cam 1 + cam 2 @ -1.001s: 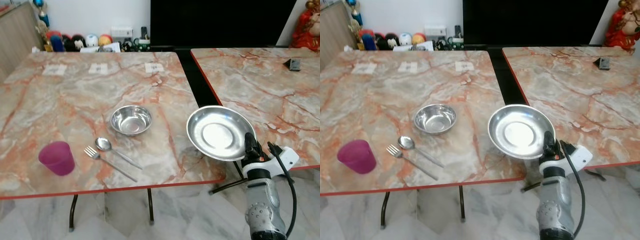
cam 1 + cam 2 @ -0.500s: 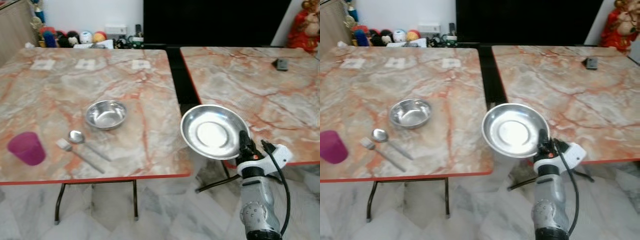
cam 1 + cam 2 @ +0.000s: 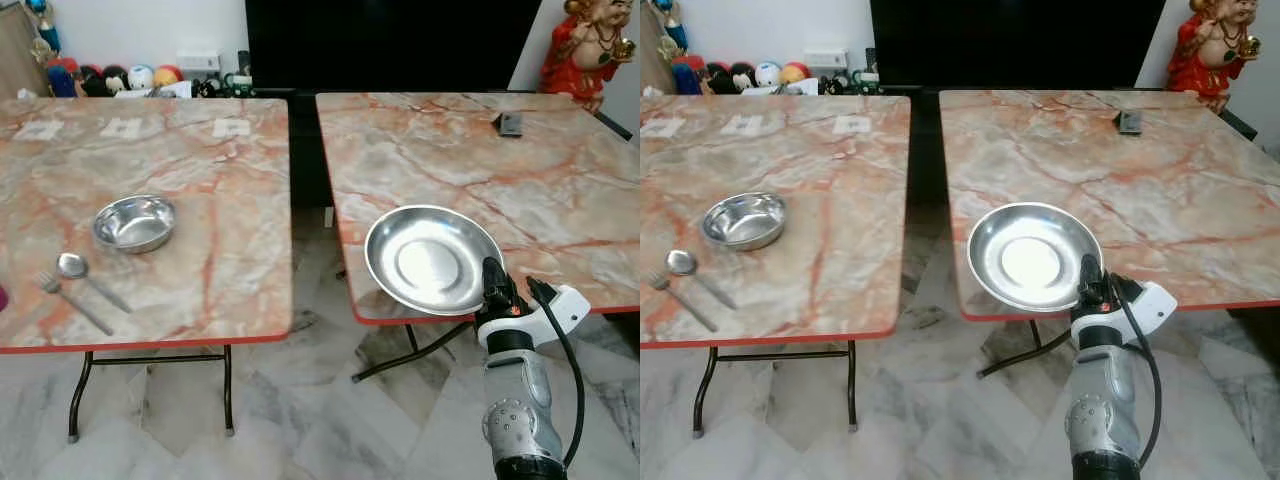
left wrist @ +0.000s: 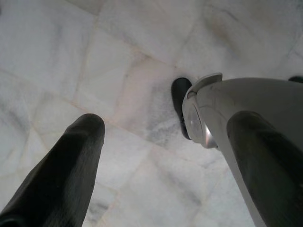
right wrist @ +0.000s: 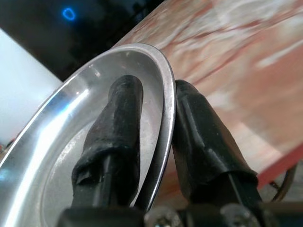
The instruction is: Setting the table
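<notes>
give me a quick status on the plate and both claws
Right claw shut on the steel plate rim, held over the right table's near edge. Left claw open, hanging over the floor. Bowl, spoon, fork on left table.

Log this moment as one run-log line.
right hand: shut on plate rim | plate: held over right table edge | left hand: open, idle

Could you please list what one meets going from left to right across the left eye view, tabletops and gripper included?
fork → spoon → steel bowl → steel plate held by the right gripper → small dark object → red figurine
</notes>
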Tool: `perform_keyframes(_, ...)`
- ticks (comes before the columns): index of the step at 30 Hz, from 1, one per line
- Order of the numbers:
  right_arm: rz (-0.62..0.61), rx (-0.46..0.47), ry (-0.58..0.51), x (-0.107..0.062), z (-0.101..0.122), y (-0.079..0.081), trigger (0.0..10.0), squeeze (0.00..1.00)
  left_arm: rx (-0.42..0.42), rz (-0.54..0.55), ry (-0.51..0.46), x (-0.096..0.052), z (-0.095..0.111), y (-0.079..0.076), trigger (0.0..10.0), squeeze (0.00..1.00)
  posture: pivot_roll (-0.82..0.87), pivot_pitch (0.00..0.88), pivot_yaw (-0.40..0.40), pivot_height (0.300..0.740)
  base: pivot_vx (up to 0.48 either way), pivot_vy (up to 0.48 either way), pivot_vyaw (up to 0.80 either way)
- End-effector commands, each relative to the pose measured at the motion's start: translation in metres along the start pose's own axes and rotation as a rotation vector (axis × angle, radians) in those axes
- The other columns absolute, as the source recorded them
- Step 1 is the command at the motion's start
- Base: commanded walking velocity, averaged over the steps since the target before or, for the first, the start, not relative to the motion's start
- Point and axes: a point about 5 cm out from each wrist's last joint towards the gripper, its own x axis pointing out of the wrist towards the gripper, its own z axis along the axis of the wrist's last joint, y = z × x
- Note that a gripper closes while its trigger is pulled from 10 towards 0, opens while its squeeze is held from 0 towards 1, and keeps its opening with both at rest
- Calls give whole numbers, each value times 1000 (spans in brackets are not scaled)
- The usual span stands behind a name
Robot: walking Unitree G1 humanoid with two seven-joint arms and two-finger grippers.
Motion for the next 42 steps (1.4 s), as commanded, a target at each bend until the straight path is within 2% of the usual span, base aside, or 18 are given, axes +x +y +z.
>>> perform_keyframes(1, -12, -11, -29, 0, 9, -5, 10000, 0, 13, -27, 32, -1, -8, -7, 10000, 0, -10, 66, -28, 740, 0, -375, 0)
perform_keyframes(18, -48, -14, -37, 0, 9, -11, 10000, 0, 17, -24, 28, 0, -5, -4, 10000, 0, -9, 56, -27, 740, 0, -346, 0)
perform_keyframes(27, -72, -18, -45, -1, 10, -16, 10000, 0, 17, -19, 29, 0, -4, -3, 10000, 0, -4, 78, -32, 740, 0, 0, 0)
perform_keyframes(42, -83, -21, -48, 0, 9, -15, 10000, 0, -10, -23, -7, 1, 2, -2, 10000, 0, -1, 88, -32, 740, 62, 0, 0)
